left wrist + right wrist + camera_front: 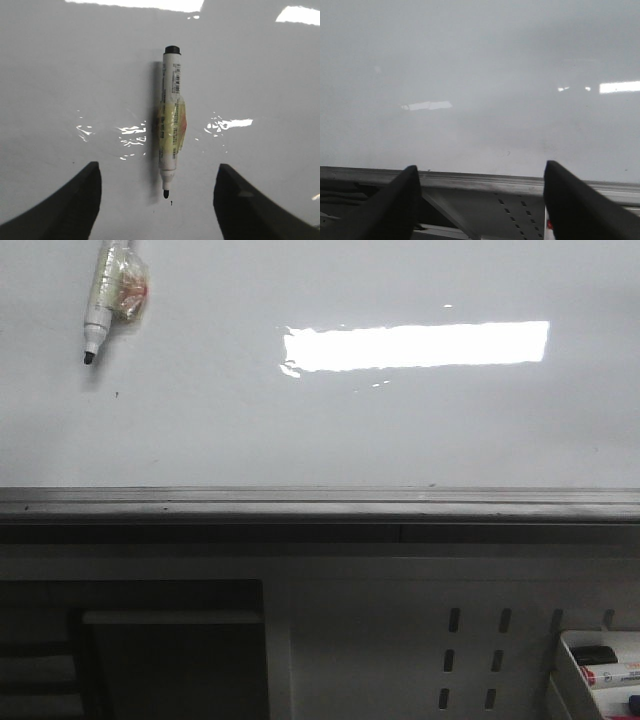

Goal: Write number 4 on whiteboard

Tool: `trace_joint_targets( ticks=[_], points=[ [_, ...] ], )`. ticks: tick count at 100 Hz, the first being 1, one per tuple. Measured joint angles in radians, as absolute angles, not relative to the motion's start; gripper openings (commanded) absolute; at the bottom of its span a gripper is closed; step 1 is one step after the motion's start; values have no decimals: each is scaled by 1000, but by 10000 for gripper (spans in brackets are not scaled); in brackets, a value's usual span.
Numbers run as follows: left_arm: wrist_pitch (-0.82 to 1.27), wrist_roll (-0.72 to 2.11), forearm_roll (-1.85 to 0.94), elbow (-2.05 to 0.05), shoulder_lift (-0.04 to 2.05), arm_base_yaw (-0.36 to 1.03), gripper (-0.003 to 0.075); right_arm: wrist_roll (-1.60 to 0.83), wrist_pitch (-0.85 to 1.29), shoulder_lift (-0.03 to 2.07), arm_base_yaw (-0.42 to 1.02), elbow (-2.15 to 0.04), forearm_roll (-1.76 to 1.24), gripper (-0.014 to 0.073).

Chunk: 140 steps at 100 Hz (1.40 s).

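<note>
Whiteboard (320,430) has no 4 on it. Marker (170,125) sits on the board between the left gripper's (157,200) wide-open fingers, untouched. Right gripper (480,200) is open too, holding nothing.

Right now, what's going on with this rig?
Nothing is being gripped yet. A marker wrapped in tape sits against the whiteboard at its upper left, tip down and uncapped. The left gripper faces it with its fingers spread wide either side, not touching it. The right gripper is open too, pointed at a bare stretch of board above the lower rail. No 4 is drawn; only a tiny speck shows below the tip.
</note>
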<state>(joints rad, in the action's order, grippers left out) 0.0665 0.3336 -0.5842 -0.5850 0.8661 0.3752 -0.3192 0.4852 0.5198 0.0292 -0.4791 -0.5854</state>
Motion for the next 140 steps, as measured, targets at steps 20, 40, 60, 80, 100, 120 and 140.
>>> trace_joint_targets(
  ticks=[20,40,60,80,100,120,140],
  points=[
    [-9,334,-578,-641,1029,442,405,-319,485,520,29,-479,-585,466],
    [-39,336,-576,-698,1152,448,405,-319,485,520,29,-479,-585,466],
    [-45,336,-573,-737,1227,448,405,-319,485,520,29,-479,-585,466],
    [-61,337,-572,-748,1271,448,402,-321,483,520,29,-479,-585,466],
    [-85,337,-569,-751,1291,448,260,-323,483,520,29,-479,-585,466],
    [-94,337,-569,-751,1300,449,-13,-323,483,520,29,-479,-585,466],
    [-94,337,-562,-751,1298,450,-20,-323,483,520,29,-479,-585,466]
  ],
)
